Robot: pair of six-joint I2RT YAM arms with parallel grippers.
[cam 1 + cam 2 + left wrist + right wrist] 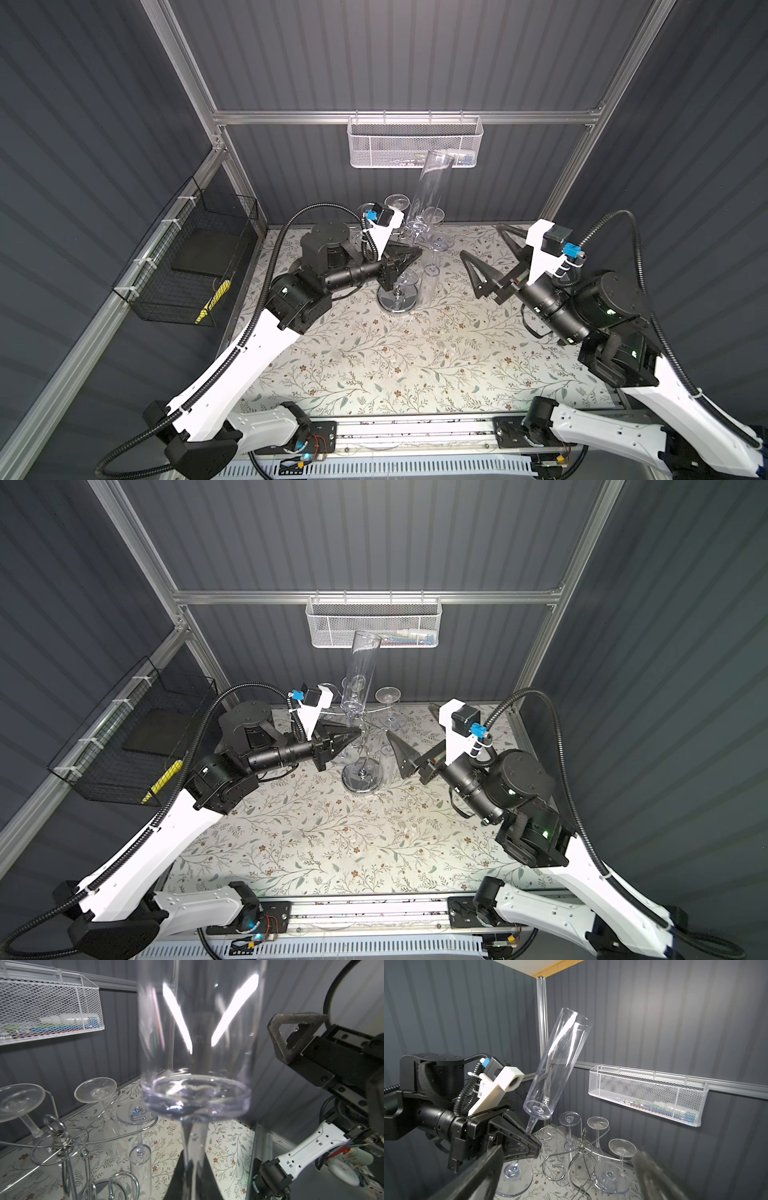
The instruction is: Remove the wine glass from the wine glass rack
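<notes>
We see the left pincer (417,252) pinching the tilted wine glass (428,187) by its stem, centre of both top views, above the wine glass rack (395,308); the right pincer (482,241) stands spread, apart

I count: clear plastic stemmed wine glasses (558,1068), five visible; shiny chrome wire wine glass rack (395,306), one; white mesh basket (415,143) at twelve o'clock, one; black wire basket (166,291) at nine o'clock, one.

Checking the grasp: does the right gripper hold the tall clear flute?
No; the right gripper stands open, apart from the tall clear flute pinched by the left gripper.
</notes>
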